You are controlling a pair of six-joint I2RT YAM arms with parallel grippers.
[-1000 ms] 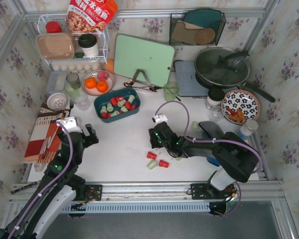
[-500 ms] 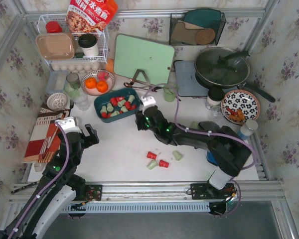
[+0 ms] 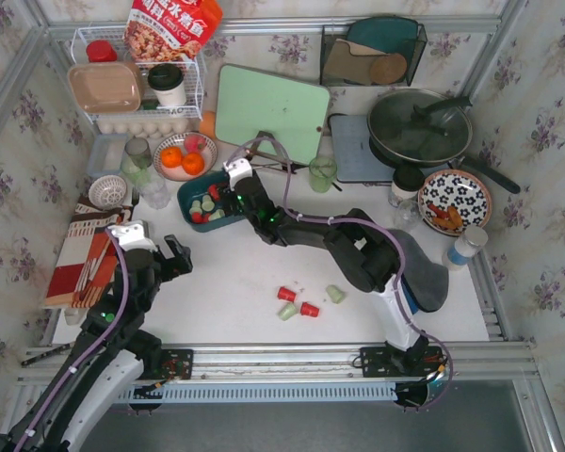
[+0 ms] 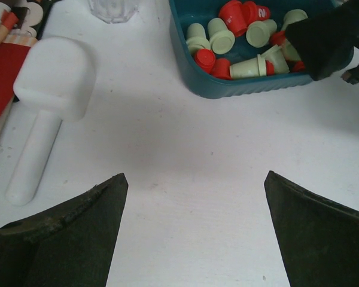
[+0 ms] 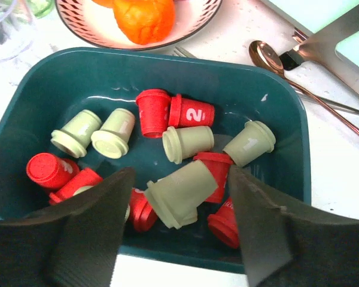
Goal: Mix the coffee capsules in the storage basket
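The dark teal storage basket (image 3: 184, 199) stands left of the table's middle and holds several red and pale green coffee capsules (image 5: 176, 113). My right gripper (image 3: 228, 198) reaches over its right half. In the right wrist view the right gripper (image 5: 180, 171) is open. A pale green capsule (image 5: 182, 192) lies tilted on the pile between its fingers, with a gap on each side. Several more capsules (image 3: 308, 309) lie loose on the table near the front. My left gripper (image 3: 177, 256) hangs open and empty over bare table (image 4: 195, 175), short of the basket (image 4: 227, 89).
A bowl of oranges (image 3: 184, 155) and a glass (image 3: 141, 155) stand just behind the basket. A copper spoon (image 5: 275, 60) and a mint cutting board (image 3: 271, 111) are to its right. A white pestle-shaped piece (image 4: 48, 101) and a striped cloth (image 3: 85, 254) lie left of my left gripper.
My right arm swung from beside the loose capsules at the front up and left to the basket. Its jaws have widened around the green capsule. The left arm has hardly moved.
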